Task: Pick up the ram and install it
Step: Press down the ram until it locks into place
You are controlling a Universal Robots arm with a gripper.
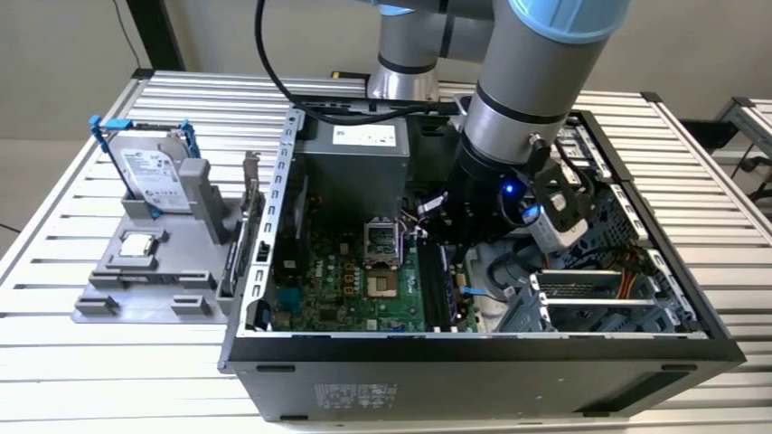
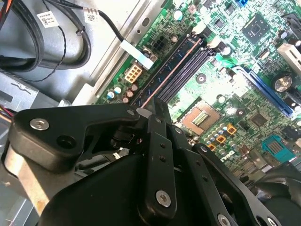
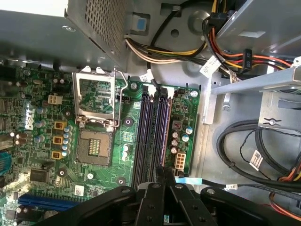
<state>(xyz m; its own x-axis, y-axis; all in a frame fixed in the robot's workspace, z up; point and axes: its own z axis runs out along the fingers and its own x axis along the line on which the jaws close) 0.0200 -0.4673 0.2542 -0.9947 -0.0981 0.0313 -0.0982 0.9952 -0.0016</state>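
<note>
The ram (image 2: 171, 68) is a thin blue-green stick with dark chips, standing on edge along the black slots (image 3: 149, 132) at the motherboard's edge. In the first wrist view the ram (image 3: 165, 127) shows as a narrow line running into the fingertips. My gripper (image 2: 157, 104) has its black fingers pressed together over the stick's middle, and in the first wrist view the gripper (image 3: 164, 172) sits partway along the slots. In the exterior view the gripper (image 1: 447, 246) reaches down inside the open computer case (image 1: 483, 348), and the arm hides part of the stick.
A power supply (image 1: 356, 149) sits at the back of the case. The CPU socket (image 3: 96, 146) lies beside the slots. Cable bundles (image 3: 244, 141) and a drive cage (image 1: 591, 298) crowd the exterior view's right. Outside, a hard drive (image 1: 151, 176) and an upright card (image 1: 251, 203) stand on a grey rack (image 1: 139, 294).
</note>
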